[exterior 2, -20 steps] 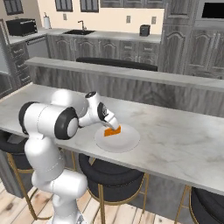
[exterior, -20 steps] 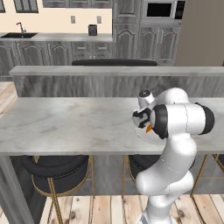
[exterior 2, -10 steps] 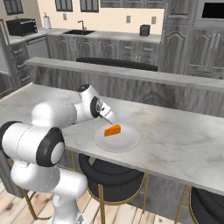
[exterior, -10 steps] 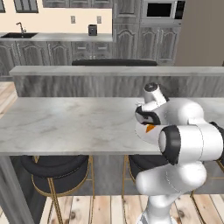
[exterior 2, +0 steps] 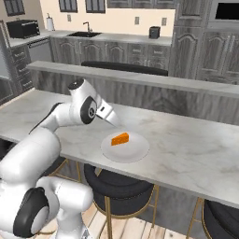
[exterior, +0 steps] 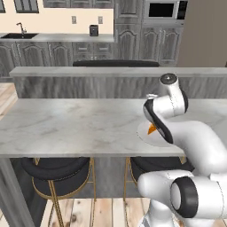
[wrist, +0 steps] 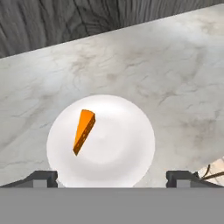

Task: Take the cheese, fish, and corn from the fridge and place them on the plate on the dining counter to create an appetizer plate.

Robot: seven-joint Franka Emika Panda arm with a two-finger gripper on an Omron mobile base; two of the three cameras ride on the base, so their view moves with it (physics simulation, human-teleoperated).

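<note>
One cheese wedge lies on one plate, on one dining counter. Two stools show under the slab in the left base view. At the back stand one sink faucet, one microwave and one small dark canister.

A row of dark grey panelled wooden cabinets runs along the back wall, upper left of the left base view, with a black sink tap at its far left. A small black box-shaped appliance stands on that counter. A silver-grey built-in microwave sits upper right. A black toaster oven shows upper left in the right base view.
</note>
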